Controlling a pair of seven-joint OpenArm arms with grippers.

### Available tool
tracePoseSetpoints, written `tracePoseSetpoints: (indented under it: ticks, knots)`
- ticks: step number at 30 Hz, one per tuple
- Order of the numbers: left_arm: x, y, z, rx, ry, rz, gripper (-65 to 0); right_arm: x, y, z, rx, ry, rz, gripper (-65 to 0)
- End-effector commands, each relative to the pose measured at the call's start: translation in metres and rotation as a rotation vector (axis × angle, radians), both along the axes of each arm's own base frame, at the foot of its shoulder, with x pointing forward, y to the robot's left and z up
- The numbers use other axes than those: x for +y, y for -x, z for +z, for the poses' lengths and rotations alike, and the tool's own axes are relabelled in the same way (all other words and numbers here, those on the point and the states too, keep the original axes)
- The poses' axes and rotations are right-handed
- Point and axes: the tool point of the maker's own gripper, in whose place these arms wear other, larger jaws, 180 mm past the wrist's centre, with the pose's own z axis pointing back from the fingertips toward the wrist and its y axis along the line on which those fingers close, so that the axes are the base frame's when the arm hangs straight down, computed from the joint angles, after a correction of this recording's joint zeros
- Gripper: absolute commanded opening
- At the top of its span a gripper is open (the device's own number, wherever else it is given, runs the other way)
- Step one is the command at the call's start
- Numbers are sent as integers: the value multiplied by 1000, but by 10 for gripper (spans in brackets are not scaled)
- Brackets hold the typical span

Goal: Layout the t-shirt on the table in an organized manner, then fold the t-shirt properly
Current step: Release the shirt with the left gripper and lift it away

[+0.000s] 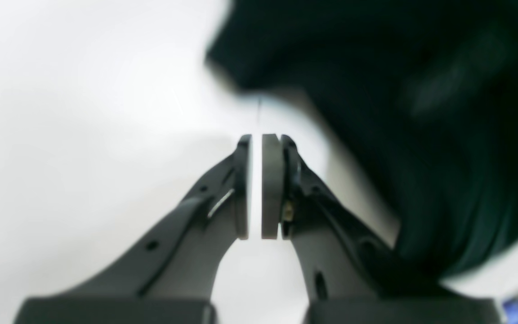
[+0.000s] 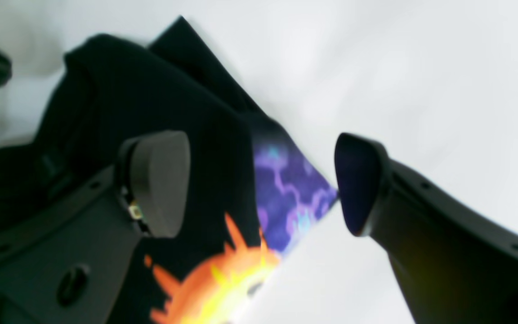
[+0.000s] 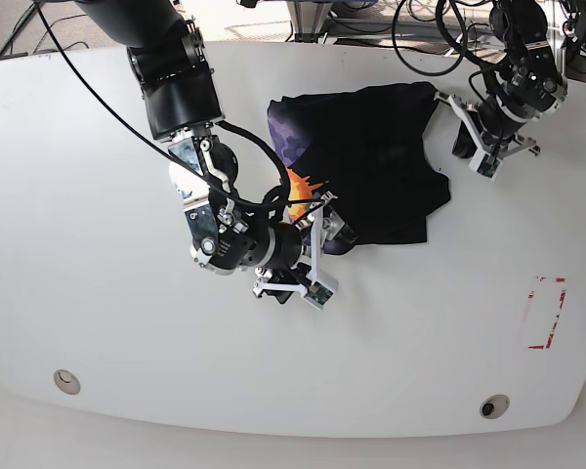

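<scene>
The black t-shirt (image 3: 371,166) lies folded over on the far middle of the white table (image 3: 98,244), with an orange and purple print (image 3: 298,186) at its left edge. My right gripper (image 3: 308,256) is open at the shirt's near left edge. In the right wrist view (image 2: 256,139) one finger (image 2: 160,180) is over the cloth (image 2: 151,90) and the other (image 2: 358,180) over bare table. My left gripper (image 3: 461,145) is beside the shirt's right side. In the left wrist view (image 1: 256,137) its pads stand almost together with nothing between them, and the shirt (image 1: 421,112) is blurred to the right.
A red dashed rectangle (image 3: 545,313) is marked at the table's near right. Two small round holes (image 3: 66,380) (image 3: 494,405) sit near the front edge. Cables (image 3: 439,39) hang over the far edge behind the shirt.
</scene>
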Motion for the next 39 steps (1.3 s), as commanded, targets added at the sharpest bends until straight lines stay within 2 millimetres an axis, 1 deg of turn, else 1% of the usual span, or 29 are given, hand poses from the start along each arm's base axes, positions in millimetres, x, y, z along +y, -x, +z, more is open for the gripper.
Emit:
tracePoseSetpoints:
  ticks: [1,3,5,6,8,12,17,18,20,22,23,25,26,28,30,34,36,39]
  knots:
    - [11,-2,9,-31,-16,15,-633,23,-12,14,-33,-47,40,-165]
    - [25,6,9,-21,-32,53,-633,37,-12,11,-26,-58,70,-165]
    - [37,12,9,-13,-47,84,-633,44,-11,5,-12,-60,86,-170]
    - [40,13,9,-11,-52,88,-633,45,-11,4,-10,-60,88,-170]
    - [49,15,11,-11,-68,102,-633,53,-7,-6,16,-66,98,-168]
    - [61,16,13,-12,-89,120,-633,56,-7,-19,48,-94,83,-168]
    - [65,17,15,-15,-93,135,-633,56,-5,-28,70,-97,76,-171]
    - [66,17,14,-14,-92,137,-633,56,-6,-28,71,-98,75,-182]
    - [65,17,14,-14,-90,138,-633,56,-5,-29,73,-99,74,-231]
    - [65,18,14,-14,-89,140,-633,56,-5,-29,73,-99,74,-342]
    - [65,18,14,-14,-89,140,-633,56,-5,-29,73,-99,74,-382]
    - [64,18,13,-12,-87,140,-633,56,-5,-29,73,-99,74,-488]
    - [64,18,13,-12,-86,138,-633,56,-6,-28,70,-99,75,-533]
    - [64,18,13,-12,-86,137,-633,56,-6,-27,68,-98,75,-596]
    - [64,18,13,-12,-86,137,-633,56,-6,-26,68,-102,76,-610]
    - [63,18,13,-11,-85,136,-633,54,-10,-17,36,-106,71,-610]
    - [63,18,12,-11,-84,136,-633,48,-11,-16,26,-97,64,-610]
    - [63,18,12,-11,-84,136,-633,44,-12,-12,11,-99,64,-609]
